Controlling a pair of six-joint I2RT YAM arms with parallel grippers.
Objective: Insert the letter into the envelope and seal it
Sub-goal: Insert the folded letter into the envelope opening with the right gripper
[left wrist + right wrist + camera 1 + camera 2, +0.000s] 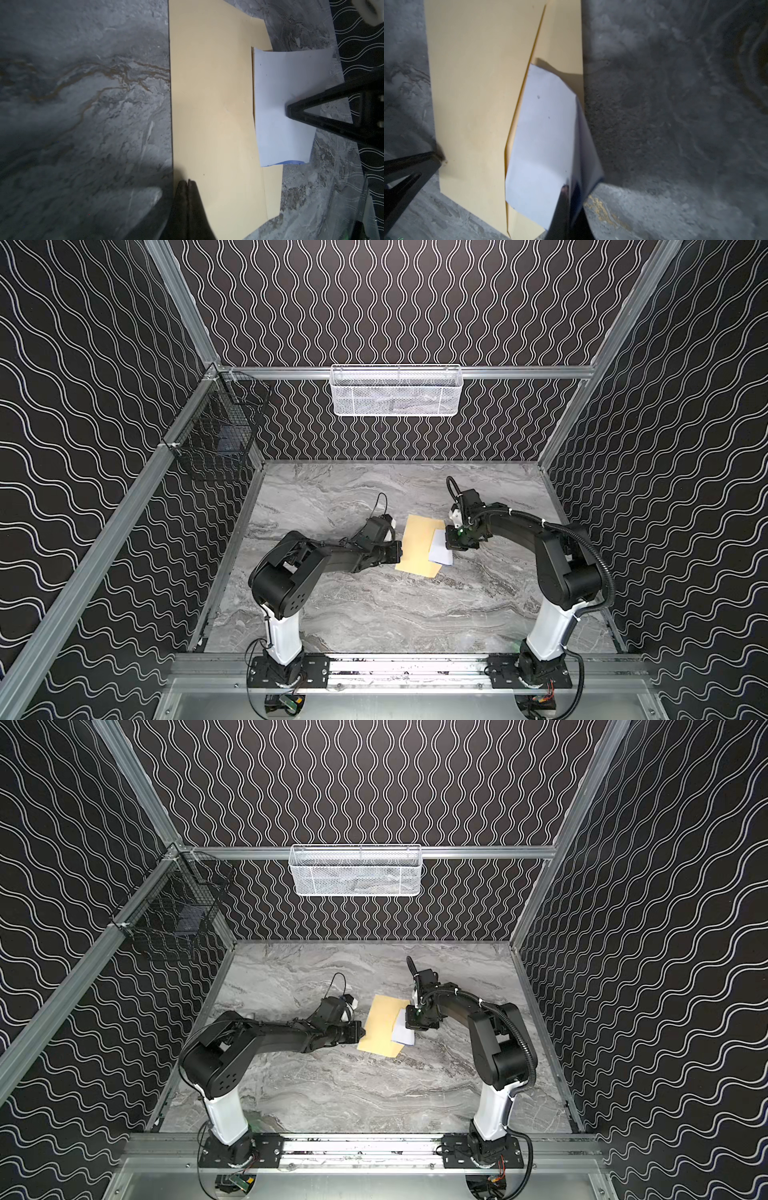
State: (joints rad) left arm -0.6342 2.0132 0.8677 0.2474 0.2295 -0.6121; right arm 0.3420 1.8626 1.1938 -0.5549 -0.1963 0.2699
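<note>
Pinching letter (542, 135) in right hand (570, 188), its far edge tucked into envelope (473, 83) along the open long side. Pinning opposite side with left hand (188, 184), pressed together. Likely next: push leftward.

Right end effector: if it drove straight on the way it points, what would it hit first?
Shut on the letter, the right end effector would probably first meet the envelope at its open flap, just ahead under the sheet; depth is unclear.
</note>
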